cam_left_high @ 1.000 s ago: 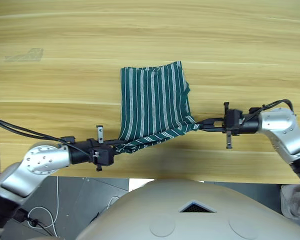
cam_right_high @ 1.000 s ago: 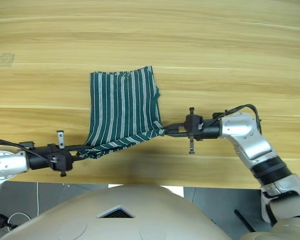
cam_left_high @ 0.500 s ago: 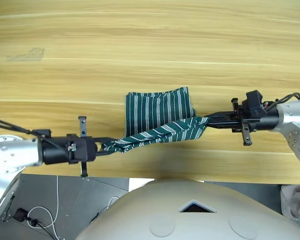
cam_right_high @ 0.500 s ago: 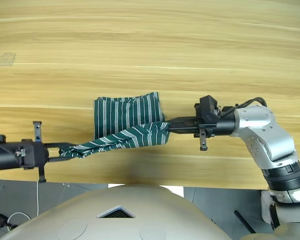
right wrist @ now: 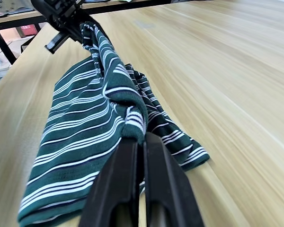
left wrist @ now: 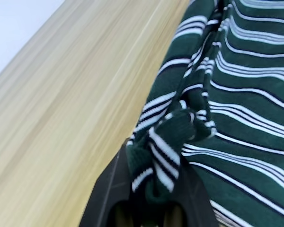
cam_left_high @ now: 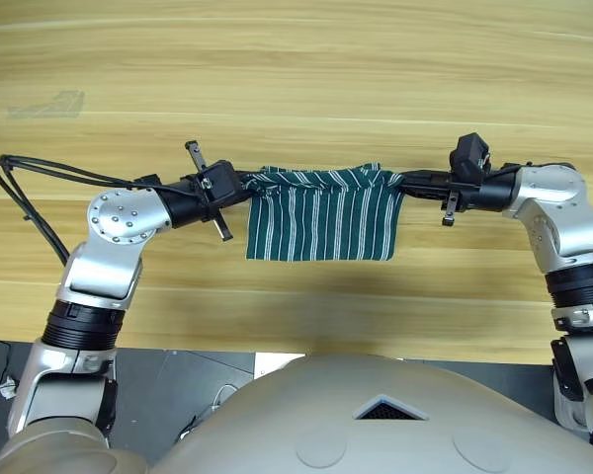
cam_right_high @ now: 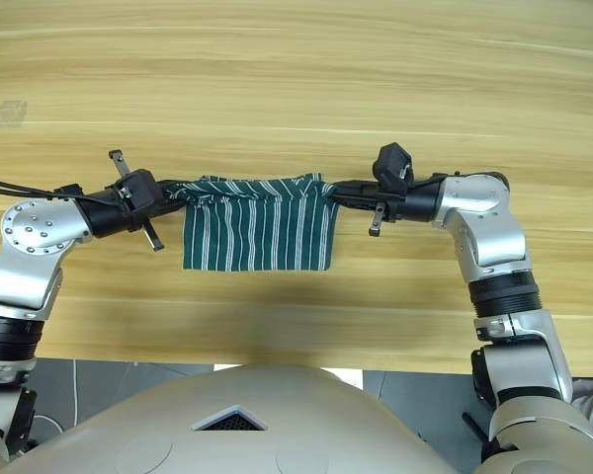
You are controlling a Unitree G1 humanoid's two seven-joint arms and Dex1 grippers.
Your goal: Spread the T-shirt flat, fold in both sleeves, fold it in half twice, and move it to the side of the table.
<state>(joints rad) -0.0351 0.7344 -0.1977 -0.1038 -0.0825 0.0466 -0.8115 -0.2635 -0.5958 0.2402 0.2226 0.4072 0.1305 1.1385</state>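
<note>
1. The left gripper (cam_left_high: 245, 184) is clenched on the T-shirt's far corner, at the cloth's 10 o'clock, with striped fabric bunched between its fingers.
2. The green-and-white striped T-shirt (cam_left_high: 321, 219) is a folded rectangle stretched between both grippers. Its far edge is lifted and the rest drapes toward 6 o'clock onto the wooden table (cam_left_high: 296, 79), well back from the front edge.
3. The right gripper (cam_left_high: 403, 179) is pinched tight on the corner at the cloth's 2 o'clock.

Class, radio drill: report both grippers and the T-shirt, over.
Left gripper shut on T-shirt corner. Right gripper shut on the other. Edge stretched between them, rest draped on table. Nothing in the way.
</note>
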